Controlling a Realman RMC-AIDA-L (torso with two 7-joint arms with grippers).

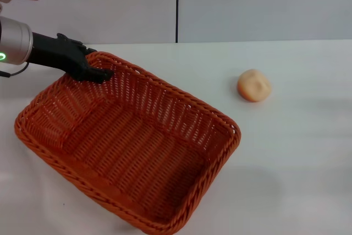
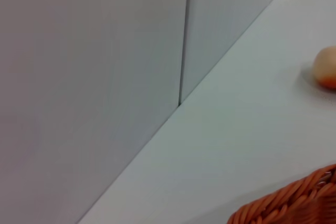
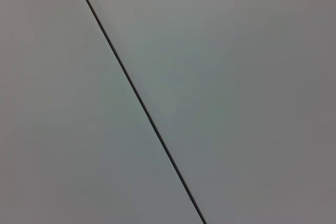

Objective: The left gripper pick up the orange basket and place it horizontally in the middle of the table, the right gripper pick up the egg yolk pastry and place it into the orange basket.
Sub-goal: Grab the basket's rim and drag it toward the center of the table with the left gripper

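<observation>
The left gripper (image 1: 98, 72) was at the far left corner of the basket (image 1: 129, 141). Its black fingers were open at the rim there. The basket sat on the table (image 1: 297, 158), turned at a slant, on the left side and near the front. It had nothing inside. The pastry (image 1: 254, 85) lay on the table to the right of the basket, well apart from it. The right gripper was not seen; its camera showed only the grey wall (image 3: 236, 77).
</observation>
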